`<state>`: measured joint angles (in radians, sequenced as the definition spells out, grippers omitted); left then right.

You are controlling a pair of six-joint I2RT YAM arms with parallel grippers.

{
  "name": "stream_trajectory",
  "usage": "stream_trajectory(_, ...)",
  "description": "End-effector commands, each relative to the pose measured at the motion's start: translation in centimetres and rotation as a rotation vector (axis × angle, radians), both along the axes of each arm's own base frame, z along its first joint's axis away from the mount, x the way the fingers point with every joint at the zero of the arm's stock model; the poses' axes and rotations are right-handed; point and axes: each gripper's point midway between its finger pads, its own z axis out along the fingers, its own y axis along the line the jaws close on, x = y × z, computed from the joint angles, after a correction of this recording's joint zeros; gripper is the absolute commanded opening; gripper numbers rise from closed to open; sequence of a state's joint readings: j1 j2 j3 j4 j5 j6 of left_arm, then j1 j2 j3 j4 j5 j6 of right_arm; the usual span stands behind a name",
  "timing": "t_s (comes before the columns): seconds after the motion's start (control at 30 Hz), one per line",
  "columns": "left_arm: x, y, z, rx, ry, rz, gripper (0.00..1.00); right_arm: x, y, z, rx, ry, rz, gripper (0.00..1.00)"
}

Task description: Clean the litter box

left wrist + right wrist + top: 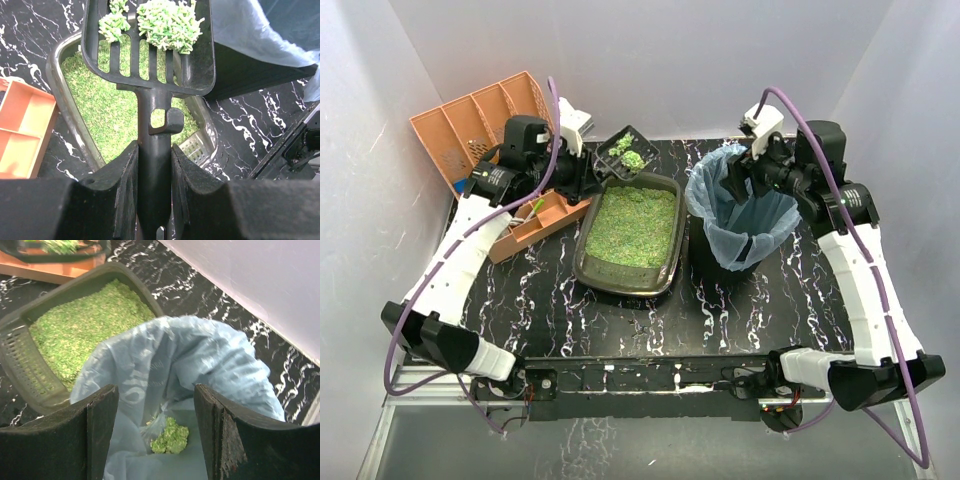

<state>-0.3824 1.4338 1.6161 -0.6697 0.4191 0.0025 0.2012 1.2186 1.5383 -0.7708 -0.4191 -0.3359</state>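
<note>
Left pincer [154, 156]: narrow, both fingers pressed onto the handle of a black slotted scoop [152, 100].
Scoop: held tilted, head raised, above the far left corner of the litter box, slots facing up, its head reaching toward the bin in the left wrist view.
Scoop load: two clumps of green litter [167, 25] sit on the slats, the larger on the bin side.
Right pincer [155, 395]: part open and holding nothing, fingers well apart, hanging over the mouth of the bin.
Litter box [620, 284]: an olive-grey tray in the middle of the surface [740, 310], lying between the orange tray and the bin, with green granules across its floor.
Bin [708, 252]: black, upright, just beside the right side of the litter box. I cannot tell whether they touch.
Liner [200, 350]: pale blue bag folded out over the bin's rim, its edge standing up between the scoop and the bin's opening.
Inside the bag: one green clump [170, 437] lies at the bottom, seen between the right fingers.
Orange tray [535, 225]: a low compartmented tray lying at an angle beside the left side of the litter box, partly under the left arm.
Organiser [470, 120]: larger peach-orange slotted piece, tilted up in the far left corner behind the left arm.
In the way: the raised liner edge and the right pincer both occupy the space over the bin.
</note>
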Motion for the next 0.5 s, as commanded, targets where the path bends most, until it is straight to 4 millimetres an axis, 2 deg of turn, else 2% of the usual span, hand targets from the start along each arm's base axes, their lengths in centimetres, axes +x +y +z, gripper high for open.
stream_trajectory(0.0, -0.7, -0.6, 3.1, -0.018, -0.03, -0.02, 0.0, 0.2, -3.0, 1.0, 0.04, -0.027, -0.119, 0.67)
stream_trajectory(0.1, -0.2, -1.5, 4.0, 0.012, -0.056, -0.005, 0.0, 0.1, -4.2, 0.7, 0.054, -0.014, -0.149, 0.67)
stream_trajectory(0.23, -0.3, -4.0, 4.8, 0.076, -0.095, -0.025, 0.0, 0.1, -5.7, 0.3, 0.063, -0.001, -0.19, 0.67)
stream_trajectory(0.3, -0.6, -5.7, 4.8, 0.084, -0.094, -0.056, 0.0, 0.0, -6.2, 0.0, 0.061, 0.005, -0.204, 0.67)
stream_trajectory(0.33, -0.6, -6.5, 4.7, 0.087, -0.087, -0.069, 0.0, 0.0, -7.1, -0.2, 0.059, 0.005, -0.233, 0.67)
stream_trajectory(0.47, -0.9, -10.4, 4.2, 0.131, -0.105, -0.127, 0.0, -0.3, -8.9, -0.6, 0.061, 0.002, -0.289, 0.67)
